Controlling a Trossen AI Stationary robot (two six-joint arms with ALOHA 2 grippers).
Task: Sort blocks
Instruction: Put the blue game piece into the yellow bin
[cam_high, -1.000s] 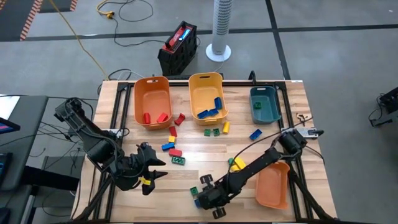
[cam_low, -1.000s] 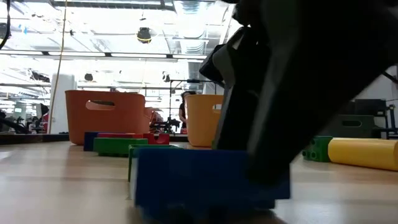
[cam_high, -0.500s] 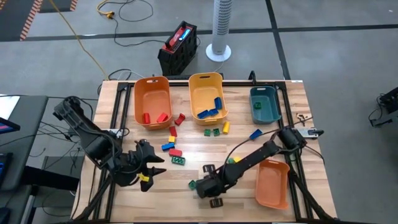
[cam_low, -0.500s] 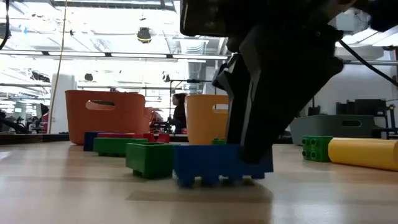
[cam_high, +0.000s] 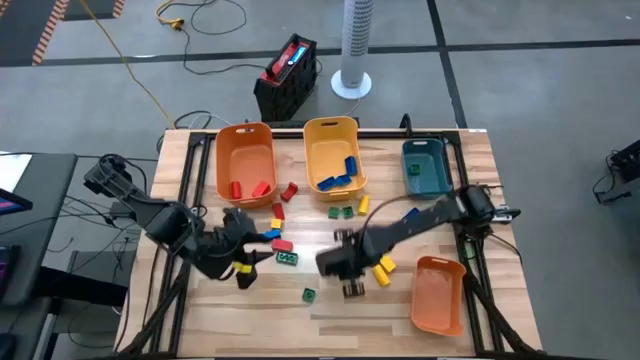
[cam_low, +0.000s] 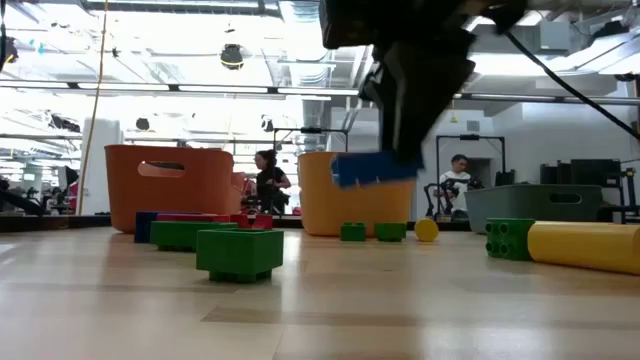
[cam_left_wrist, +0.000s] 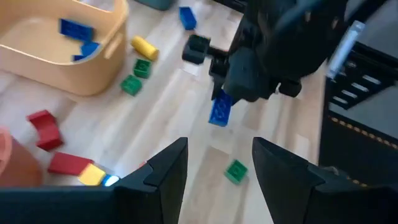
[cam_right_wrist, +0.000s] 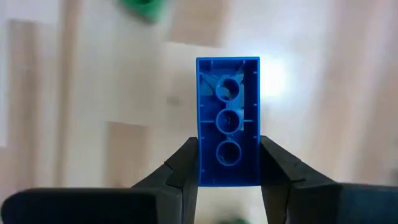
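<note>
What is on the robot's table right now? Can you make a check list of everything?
Surface: wooden table, pale planks, dark frame.
Job's things: blue block lifted off the table in the right gripper; a small green block alone at the near edge; red, yellow, green and blue blocks loose mid-table; blue ones in the yellow bin, red ones in the orange bin.
Clutter: teal bin and a second orange bin on the right side.
Grippers: right shut on the blue block; left gripper open, high over the table's left part.
Cables: black cable along the right arm; yellow cord on the floor.
Surroundings: white fan, black crate, people far behind.
</note>
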